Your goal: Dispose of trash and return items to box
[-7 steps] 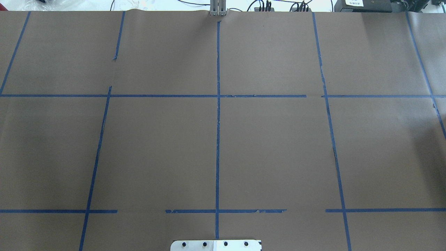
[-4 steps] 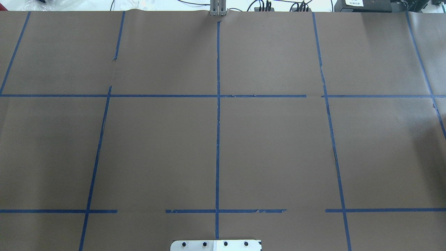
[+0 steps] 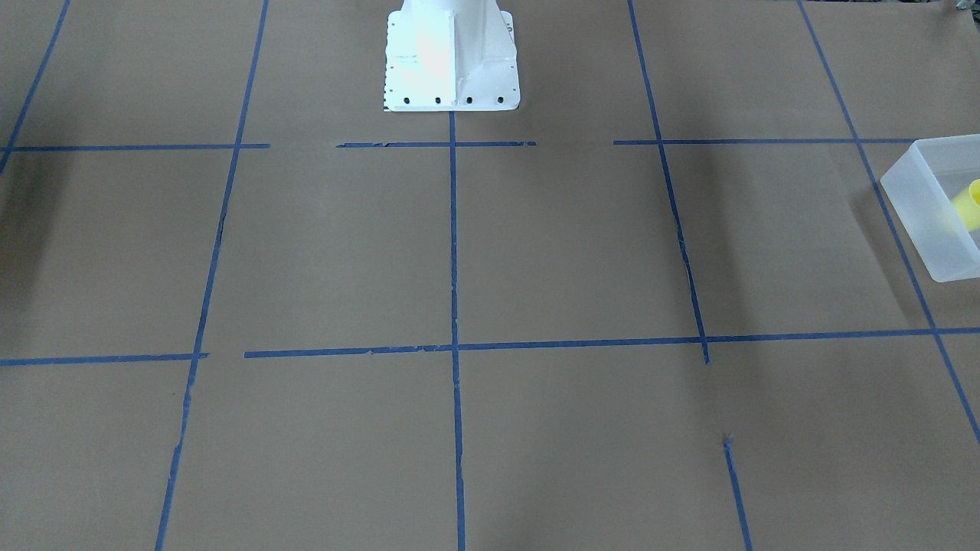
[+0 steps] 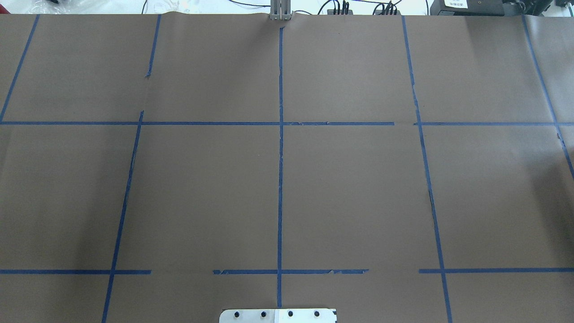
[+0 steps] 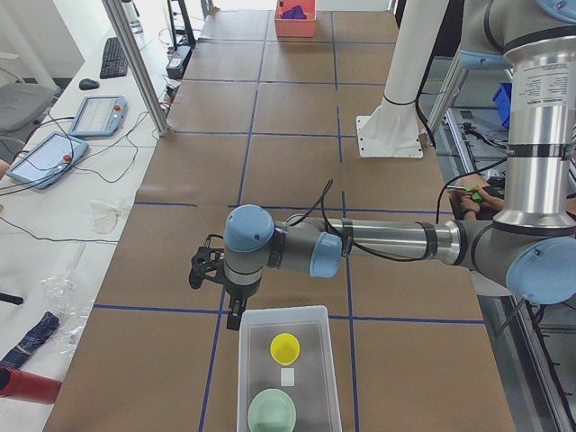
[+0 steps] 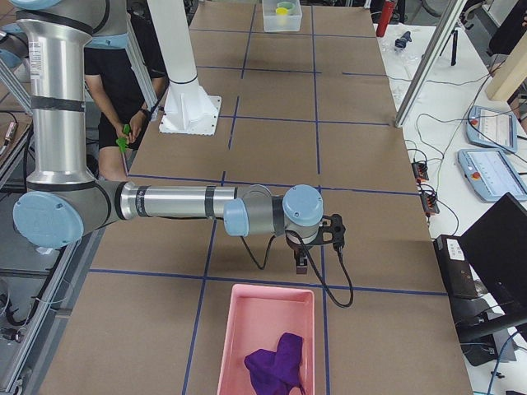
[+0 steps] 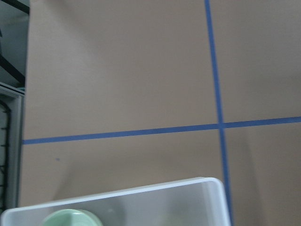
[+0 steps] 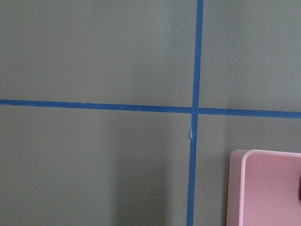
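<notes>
Count of the things at the table

Two arms, the left arm [image 5: 387, 241] and the right arm [image 6: 173, 202], each with one gripper: left gripper [image 5: 235, 315], right gripper [image 6: 301, 265]. One frosted box [image 5: 317, 360] with three things inside: one yellow cup [image 5: 285, 347], one green bowl [image 5: 272, 411] at 6 o'clock from the cup in the left side view, and one small white square [image 5: 287, 377] between them. One pink bin [image 6: 255, 313] holding one purple cloth [image 6: 276, 362]. One white pedestal [image 3: 450, 61].
</notes>
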Motion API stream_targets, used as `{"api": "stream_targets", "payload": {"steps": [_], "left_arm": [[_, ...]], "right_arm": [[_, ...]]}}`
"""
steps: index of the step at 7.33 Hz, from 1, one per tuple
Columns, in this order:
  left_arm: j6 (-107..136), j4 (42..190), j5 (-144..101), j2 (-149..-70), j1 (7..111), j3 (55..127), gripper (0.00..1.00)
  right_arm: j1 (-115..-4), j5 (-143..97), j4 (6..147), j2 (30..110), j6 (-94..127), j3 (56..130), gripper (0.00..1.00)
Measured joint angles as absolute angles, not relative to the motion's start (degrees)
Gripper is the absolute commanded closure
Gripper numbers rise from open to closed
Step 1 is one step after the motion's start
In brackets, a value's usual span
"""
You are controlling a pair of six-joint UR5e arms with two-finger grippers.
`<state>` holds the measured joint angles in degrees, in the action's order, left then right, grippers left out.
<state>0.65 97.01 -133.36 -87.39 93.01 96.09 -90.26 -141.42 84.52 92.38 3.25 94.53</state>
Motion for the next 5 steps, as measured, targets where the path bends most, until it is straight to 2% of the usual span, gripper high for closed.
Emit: {"api": "stream_targets", "payload": {"steps": [5], "left_arm": [[2.4,96.1,-134.5,-86.7,88.0,98.2,0.0]], "right_arm": [[-90.3,-141.4,84.5,92.4,3.2,94.5,0.0]]}}
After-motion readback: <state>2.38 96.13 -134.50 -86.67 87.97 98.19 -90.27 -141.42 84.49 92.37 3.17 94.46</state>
